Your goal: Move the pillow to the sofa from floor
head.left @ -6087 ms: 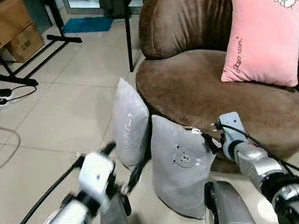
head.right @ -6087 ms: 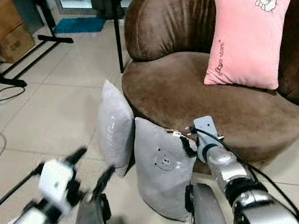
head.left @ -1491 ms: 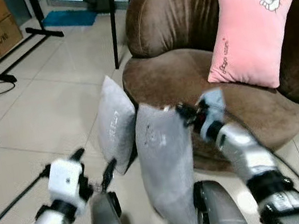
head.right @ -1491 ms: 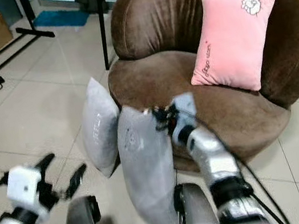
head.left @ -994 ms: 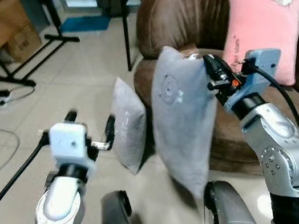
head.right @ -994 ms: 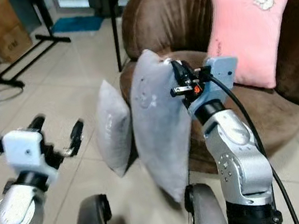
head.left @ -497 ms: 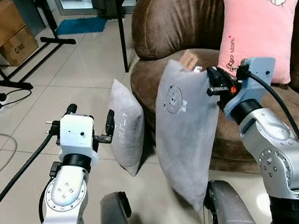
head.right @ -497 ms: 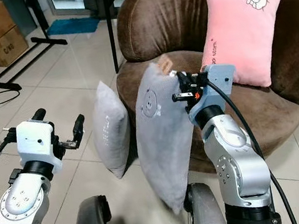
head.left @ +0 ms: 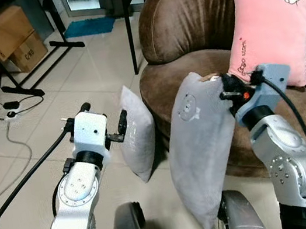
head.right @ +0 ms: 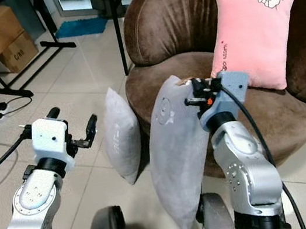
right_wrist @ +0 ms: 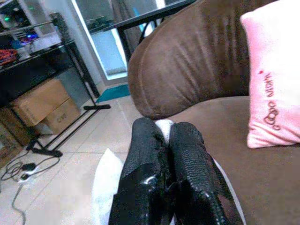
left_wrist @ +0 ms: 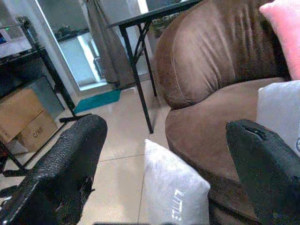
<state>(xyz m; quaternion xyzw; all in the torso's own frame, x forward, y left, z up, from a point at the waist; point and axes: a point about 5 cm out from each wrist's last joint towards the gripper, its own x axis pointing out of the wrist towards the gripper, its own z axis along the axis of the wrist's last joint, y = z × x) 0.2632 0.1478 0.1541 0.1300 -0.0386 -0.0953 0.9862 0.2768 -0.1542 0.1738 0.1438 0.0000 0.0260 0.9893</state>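
Observation:
A grey pillow with a bear face (head.left: pixel 199 142) hangs off the floor in front of the brown round sofa (head.left: pixel 195 18). My right gripper (head.left: pixel 223 86) is shut on its top corner, level with the seat's front edge. In the right wrist view the fingers (right_wrist: pixel 145 154) pinch grey fabric. A second grey pillow (head.left: pixel 138 132) stands on the floor, leaning against the sofa base. My left gripper (head.left: pixel 105 114) is open and empty, raised just left of that pillow. In the left wrist view the same pillow (left_wrist: pixel 173 206) lies between its spread fingers.
A pink pillow (head.left: pixel 277 27) leans on the sofa's backrest at the right. Black table legs (head.left: pixel 128 30) stand behind the sofa's left side. Cardboard boxes (head.left: pixel 8 33), a black stand base (head.left: pixel 42 57) and cables with a power strip (head.left: pixel 3 108) lie on the tiled floor at the left.
The right gripper has raised the bear pillow from the floor to seat height and still holds it. The left arm has come up beside the other pillow. The view has shifted slightly.

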